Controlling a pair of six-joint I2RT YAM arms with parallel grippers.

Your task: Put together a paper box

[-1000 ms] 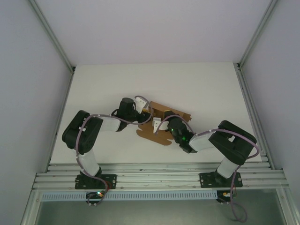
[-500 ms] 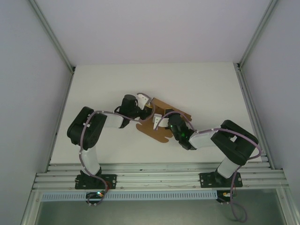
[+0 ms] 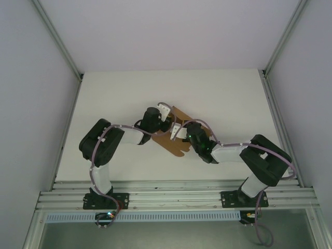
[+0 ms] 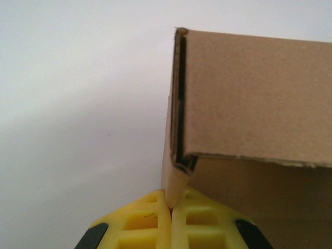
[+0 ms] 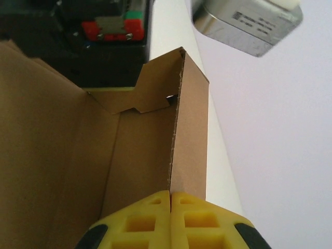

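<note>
The paper box [image 3: 174, 144] is a brown cardboard sheet with flaps partly folded up, held between both arms at the table's middle. My left gripper [image 3: 166, 114] is at its far left side. In the left wrist view the yellow fingers [image 4: 150, 218] are shut on a folded wall of the paper box [image 4: 249, 93], pinching its doubled edge. My right gripper [image 3: 176, 133] reaches in from the right. In the right wrist view the right gripper [image 5: 170, 199] is shut on the edge of an upright flap of the paper box [image 5: 140, 155].
The white table [image 3: 223, 98] spreads out behind and beside the box. Aluminium rails [image 3: 176, 193] run along the near edge, and frame posts stand at both sides. In the right wrist view the left arm's black body [image 5: 104, 46] sits just beyond the box.
My left gripper has shut on the box's folded wall. Both grippers have drawn closer together, and the sheet looks more folded up and narrower from above.
</note>
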